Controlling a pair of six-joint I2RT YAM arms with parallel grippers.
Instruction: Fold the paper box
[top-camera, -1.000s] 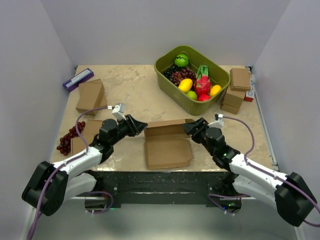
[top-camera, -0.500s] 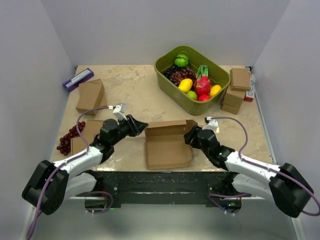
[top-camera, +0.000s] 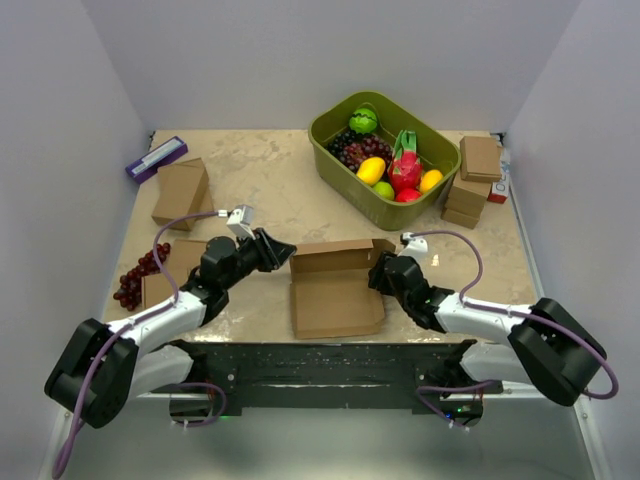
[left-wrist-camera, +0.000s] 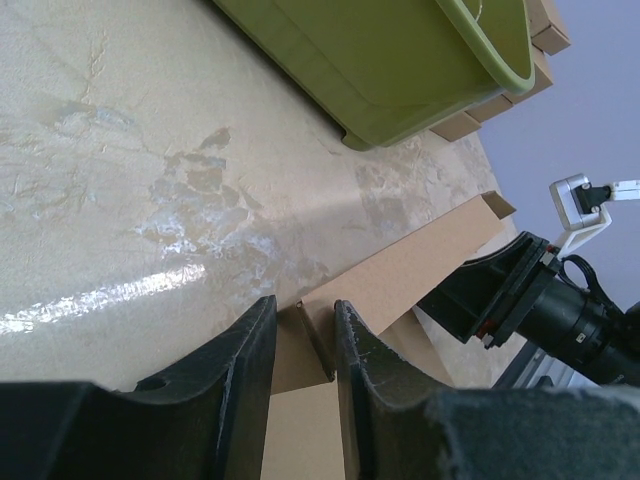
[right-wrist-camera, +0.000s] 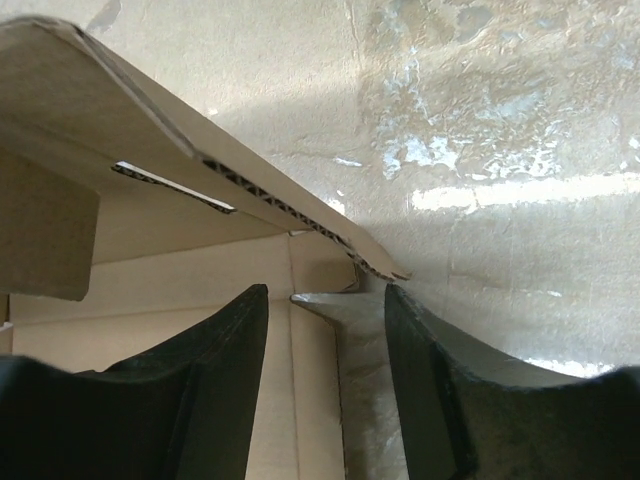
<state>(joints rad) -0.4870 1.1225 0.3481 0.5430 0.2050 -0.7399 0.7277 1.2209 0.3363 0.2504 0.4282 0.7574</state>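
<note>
The paper box (top-camera: 335, 300) lies open near the table's front edge, its back wall (top-camera: 335, 258) raised. My left gripper (top-camera: 281, 250) is at the back left corner. In the left wrist view its jaws (left-wrist-camera: 304, 305) stand narrowly apart, open, around an upright corner flap (left-wrist-camera: 318, 340) that lies against one finger (left-wrist-camera: 365, 370), with a gap to the other. My right gripper (top-camera: 378, 272) is at the box's right side. In the right wrist view it is open (right-wrist-camera: 325, 292), straddling the side flap's edge (right-wrist-camera: 350, 330) below the overhanging wall (right-wrist-camera: 150, 110).
An olive-green tub (top-camera: 400, 215) of fruit stands behind the box at the back right. Small cardboard boxes sit at the left (top-camera: 181, 192) and stacked at the right (top-camera: 475, 175). Dark grapes (top-camera: 135, 282) and a purple box (top-camera: 155, 158) lie at the left.
My right gripper slid from the box's back right corner a little toward the front along the right side, and its jaws narrowed. The left gripper has barely moved.
</note>
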